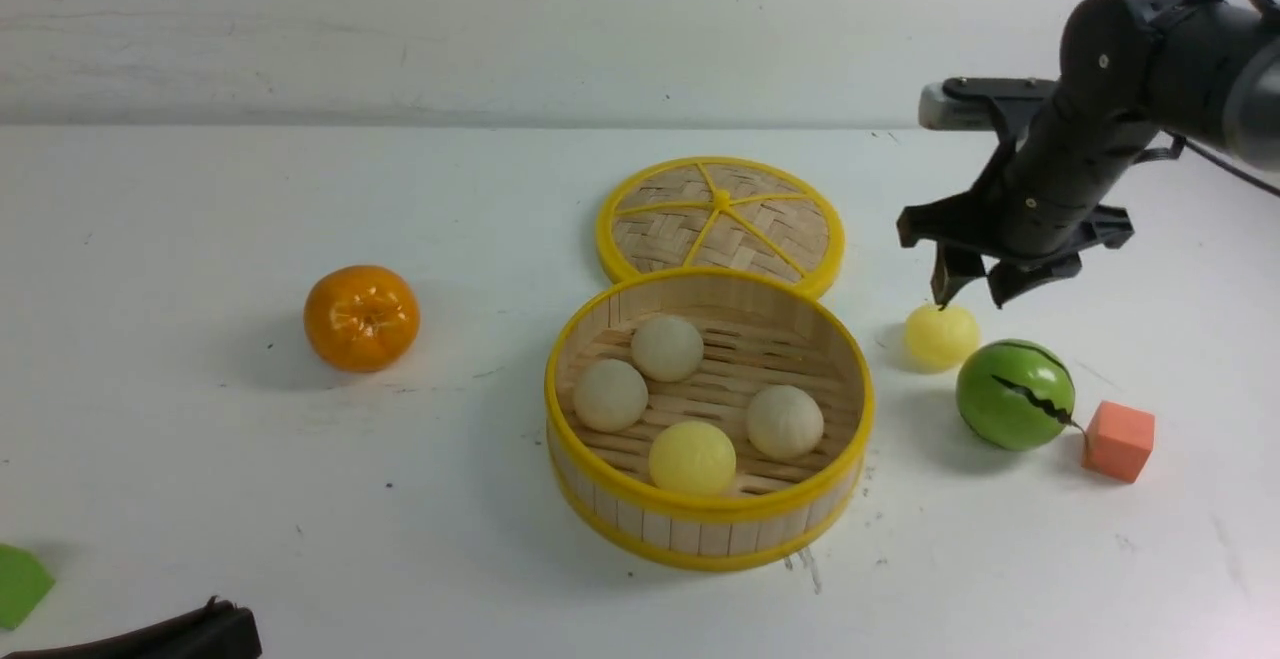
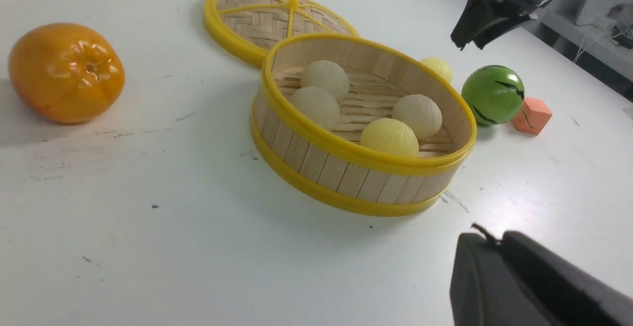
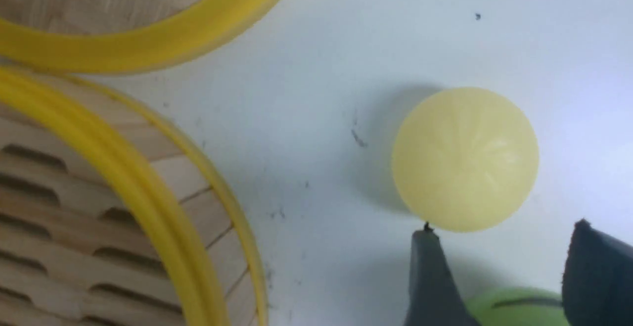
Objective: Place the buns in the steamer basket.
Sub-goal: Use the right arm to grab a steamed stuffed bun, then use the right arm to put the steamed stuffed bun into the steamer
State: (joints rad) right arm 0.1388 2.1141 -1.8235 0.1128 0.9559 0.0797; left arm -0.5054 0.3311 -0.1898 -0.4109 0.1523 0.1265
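The steamer basket holds four buns: three cream, one yellow. A fifth bun lies on the desk below the released right tool; left tool clenched, empty.

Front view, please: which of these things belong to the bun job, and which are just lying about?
Job: steamer basket; four buns inside; loose yellow bun.
Lying about: lid, tangerine, watermelon ball, orange cube, green scrap.
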